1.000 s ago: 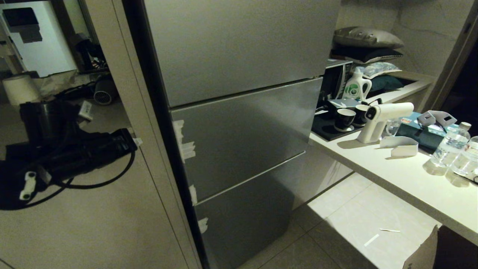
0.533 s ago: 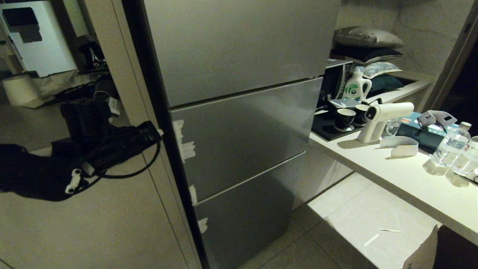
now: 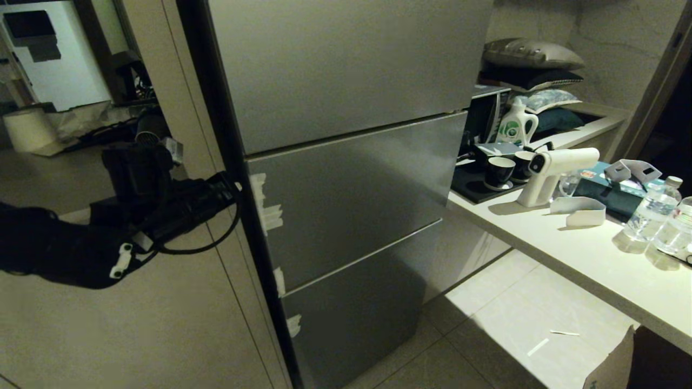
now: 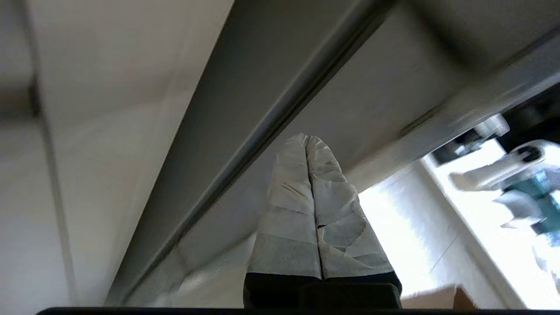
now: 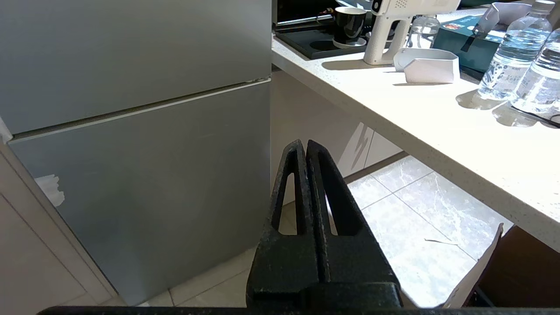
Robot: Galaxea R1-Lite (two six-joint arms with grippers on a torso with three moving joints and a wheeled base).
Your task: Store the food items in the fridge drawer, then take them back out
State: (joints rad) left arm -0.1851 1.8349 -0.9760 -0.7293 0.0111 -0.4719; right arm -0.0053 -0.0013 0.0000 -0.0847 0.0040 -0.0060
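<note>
I have the left gripper (image 4: 306,139) pressed shut on nothing, its taped fingers (image 4: 288,227) pointing at the left edge of the grey fridge (image 3: 351,189), level with the taped middle door panel (image 3: 357,200). The right gripper (image 5: 305,144) hangs idle lower down, fingers together and empty, facing the fridge's lower panels with the white counter (image 5: 437,127) off to its side. The fridge fronts are all closed, so I see neither the fridge drawer nor any food items.
</note>
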